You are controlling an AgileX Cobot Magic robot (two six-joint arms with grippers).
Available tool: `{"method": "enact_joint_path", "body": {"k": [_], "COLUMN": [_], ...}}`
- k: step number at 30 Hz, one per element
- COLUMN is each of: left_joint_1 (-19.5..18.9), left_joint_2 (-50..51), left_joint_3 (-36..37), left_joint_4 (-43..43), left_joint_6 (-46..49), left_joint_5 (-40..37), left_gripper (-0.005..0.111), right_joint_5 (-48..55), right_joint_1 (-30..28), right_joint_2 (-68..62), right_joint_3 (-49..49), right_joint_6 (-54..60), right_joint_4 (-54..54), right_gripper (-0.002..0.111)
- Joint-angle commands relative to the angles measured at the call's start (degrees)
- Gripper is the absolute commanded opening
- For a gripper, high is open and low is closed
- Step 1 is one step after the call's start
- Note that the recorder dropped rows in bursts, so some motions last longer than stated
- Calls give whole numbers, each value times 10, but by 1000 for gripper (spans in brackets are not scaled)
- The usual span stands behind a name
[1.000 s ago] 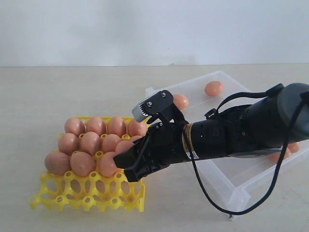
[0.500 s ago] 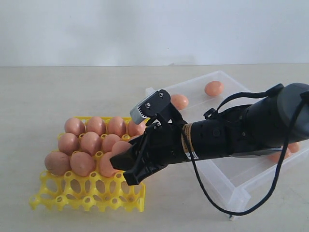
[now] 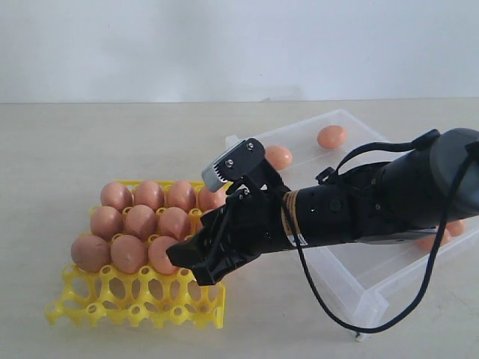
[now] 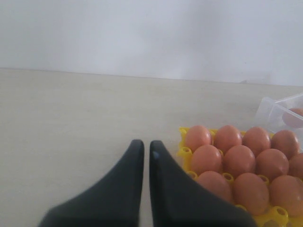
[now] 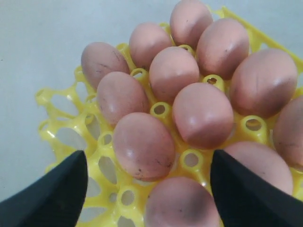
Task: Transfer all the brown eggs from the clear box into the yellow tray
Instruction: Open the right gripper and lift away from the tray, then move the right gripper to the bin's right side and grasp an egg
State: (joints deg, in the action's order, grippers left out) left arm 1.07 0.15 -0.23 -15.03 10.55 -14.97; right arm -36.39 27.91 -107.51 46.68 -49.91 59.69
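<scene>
The left pincer [image 4: 144, 144] has its two dark fingers together with only a thin slit between them, and it holds nothing. It hangs over the bare surface [image 3: 112, 134], and the yellow tray [image 3: 97, 307] lies just ahead of its tips, off to one side.

In the tray sit twelve brown eggs [image 3: 141, 221], which fill three rows of four cups. The fourth row, the one closest to the exterior camera, shows only bare yellow lattice.

The right pincer [image 3: 188, 268] reaches over the tray's right part, low above the third row. Its fingers stand wide apart and grip nothing. The eggs of that row lie in their cups directly under and between the fingers.

Behind this pincer, partly under its arm, is the clear box [image 3: 359, 284]. Two eggs lie on its floor beyond the arm, one [image 3: 278, 157] close to the wrist and one [image 3: 331, 137] further back. More egg-coloured patches show beneath the arm, but how many I cannot tell.
</scene>
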Motion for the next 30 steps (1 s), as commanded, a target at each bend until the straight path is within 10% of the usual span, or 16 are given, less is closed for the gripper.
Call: {"method": "enact_joint_path", "body": {"k": [1, 7, 12, 23, 30], "left_joint_1": [2, 2, 2, 2, 2], "left_joint_2": [-2, -2, -2, -2, -2], "left_joint_3": [2, 2, 2, 2, 2], "left_joint_4": [-2, -2, -2, -2, -2], "left_joint_6": [-5, -5, -5, -5, -5], "left_joint_5": [3, 2, 2, 4, 4], "left_gripper": [4, 4, 4, 4, 4], "right_joint_5": [-16, 16, 486, 1041, 1063], "right_joint_1": [1, 0, 0, -101, -110], "right_joint_2": [5, 98, 167, -45, -89], "right_joint_3": [-2, 2, 136, 518, 526], "right_joint_6": [5, 18, 104, 424, 564], "right_joint_4": [-9, -148, -224, -281, -454], "right_gripper": [66, 50, 12, 35, 35]}}
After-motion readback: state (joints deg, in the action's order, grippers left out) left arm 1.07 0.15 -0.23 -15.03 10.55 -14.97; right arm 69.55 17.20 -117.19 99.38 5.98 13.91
